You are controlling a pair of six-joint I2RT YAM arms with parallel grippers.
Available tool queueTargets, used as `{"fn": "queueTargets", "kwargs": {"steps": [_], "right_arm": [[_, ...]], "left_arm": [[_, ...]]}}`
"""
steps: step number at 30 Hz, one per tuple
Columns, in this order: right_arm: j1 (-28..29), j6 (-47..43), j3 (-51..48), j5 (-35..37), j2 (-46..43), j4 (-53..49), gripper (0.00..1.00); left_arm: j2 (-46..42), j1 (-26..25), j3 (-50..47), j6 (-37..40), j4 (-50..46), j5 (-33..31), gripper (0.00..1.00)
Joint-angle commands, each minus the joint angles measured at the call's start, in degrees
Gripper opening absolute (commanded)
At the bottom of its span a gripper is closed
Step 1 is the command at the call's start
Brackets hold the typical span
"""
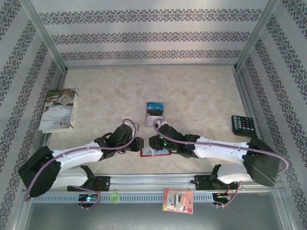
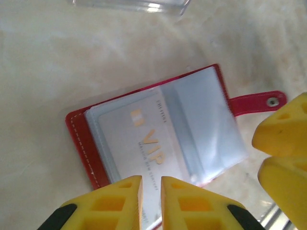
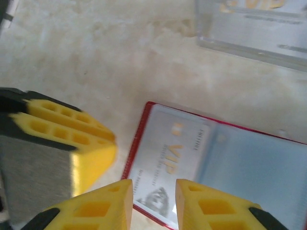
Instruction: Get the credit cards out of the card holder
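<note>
Over card holder (image 1: pixel 155 153), left hand (image 1: pixel 139 143) faces right hand (image 1: pixel 151 142).

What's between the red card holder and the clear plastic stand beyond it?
Bare tabletop. The right wrist view shows an empty marbled strip between the card holder and the clear plastic stand; they don't touch.

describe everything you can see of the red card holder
The card holder is a red leather-like wallet with pale stitching, lying open and flat on the marbled table. Clear plastic sleeves fan across it; the top one holds a pale VIP card. Its snap tab sticks out sideways. The left gripper is at one edge; contact is unclear.
</note>
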Motion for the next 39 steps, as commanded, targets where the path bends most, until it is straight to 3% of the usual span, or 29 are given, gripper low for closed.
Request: {"fn": "queueTargets", "kwargs": {"steps": [1, 12, 33, 39], "right_arm": [[-3.12, 2.94, 0.34, -6.50, 4.24, 2.27, 0.28], [-5.84, 6.67, -2.71, -9.43, 9.13, 6.01, 0.23], [-5.84, 11.71, -7.04, -12.82, 9.93, 13.55, 0.21], [-5.84, 12.78, -8.10, -11.86, 9.99, 14.53, 0.09]], "left_arm": [[3.28, 0.65, 1.34, 0.92, 3.30, 0.66, 0.19], [7.72, 0.72, 2.48, 1.94, 0.19, -2.46, 0.14], [10.77, 0.41, -0.95, -0.43, 3.66, 0.07, 0.07], [10.80, -0.32, -0.87, -0.82, 3.86, -0.13, 0.06]]}}
